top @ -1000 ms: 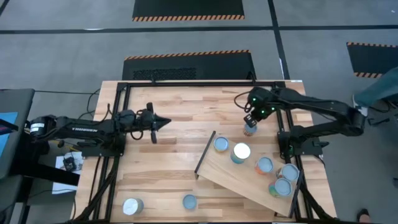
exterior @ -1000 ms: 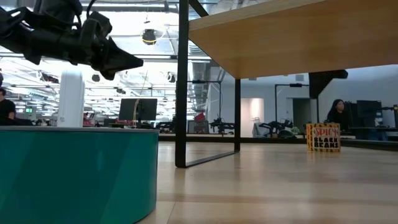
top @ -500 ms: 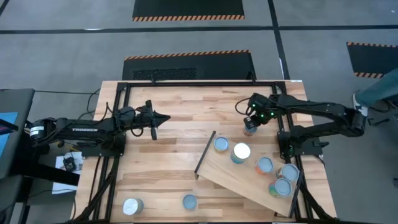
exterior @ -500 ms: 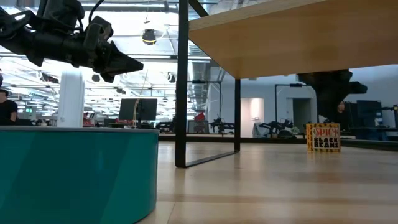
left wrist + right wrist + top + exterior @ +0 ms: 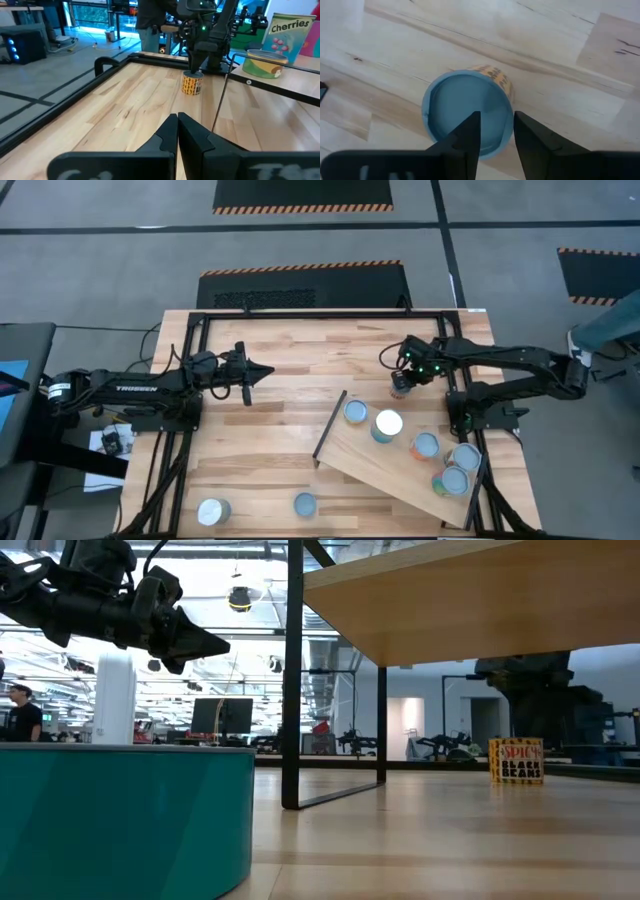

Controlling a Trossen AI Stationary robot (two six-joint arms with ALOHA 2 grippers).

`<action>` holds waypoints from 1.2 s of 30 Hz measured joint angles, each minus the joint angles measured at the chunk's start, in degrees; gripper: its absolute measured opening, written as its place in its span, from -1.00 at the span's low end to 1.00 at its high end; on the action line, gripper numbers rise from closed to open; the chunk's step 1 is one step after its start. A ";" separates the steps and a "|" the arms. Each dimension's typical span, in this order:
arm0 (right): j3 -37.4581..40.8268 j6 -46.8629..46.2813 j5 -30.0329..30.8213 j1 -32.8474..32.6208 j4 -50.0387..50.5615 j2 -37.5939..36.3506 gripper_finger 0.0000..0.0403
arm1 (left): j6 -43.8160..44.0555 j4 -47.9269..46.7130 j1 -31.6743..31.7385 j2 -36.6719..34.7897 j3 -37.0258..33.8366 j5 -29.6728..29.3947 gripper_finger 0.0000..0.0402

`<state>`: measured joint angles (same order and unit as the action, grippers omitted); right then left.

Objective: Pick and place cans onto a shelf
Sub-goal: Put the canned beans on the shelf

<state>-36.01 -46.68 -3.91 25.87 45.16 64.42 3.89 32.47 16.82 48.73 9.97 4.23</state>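
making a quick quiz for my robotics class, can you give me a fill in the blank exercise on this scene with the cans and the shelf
1. The number of cans standing on the shelf is ____.
2. The right claw hangs over the orange can, which stands on the ____, not on the shelf.
3. The left claw hangs above the table with its fingers ____.
4. The orange can's label reads spicy black ____.

Missing words: five; table; shut; beans
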 joint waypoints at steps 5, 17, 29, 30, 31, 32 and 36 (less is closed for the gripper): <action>0.02 0.87 -0.12 0.00 0.01 0.00 -0.41 | 0.01 -0.01 0.00 0.00 0.00 0.00 -1.00; -0.04 3.75 0.62 0.00 0.00 0.12 -0.93 | 0.01 -0.07 0.00 0.00 0.01 -0.02 -1.00; -5.12 6.35 0.61 -0.02 1.68 -0.21 -0.95 | 0.01 -0.02 0.00 0.00 0.00 -0.04 -1.00; -6.46 6.88 1.02 0.00 2.87 -0.48 -0.96 | 0.04 -0.02 0.00 0.00 0.00 -0.06 -1.00; -8.11 7.52 1.45 0.00 4.00 -0.70 -0.96 | 0.22 0.00 0.00 0.00 0.00 -0.07 -1.00; -9.85 8.00 1.76 0.00 4.91 -0.78 -0.96 | 0.32 0.00 0.00 0.00 0.00 -0.07 -1.00; -18.96 9.96 5.34 0.00 14.42 -0.76 -0.94 | 0.43 0.34 0.00 -0.02 0.00 -0.07 -1.00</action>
<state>-54.97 -36.72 1.43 25.87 59.58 63.66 4.32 32.81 16.82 48.71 9.97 4.16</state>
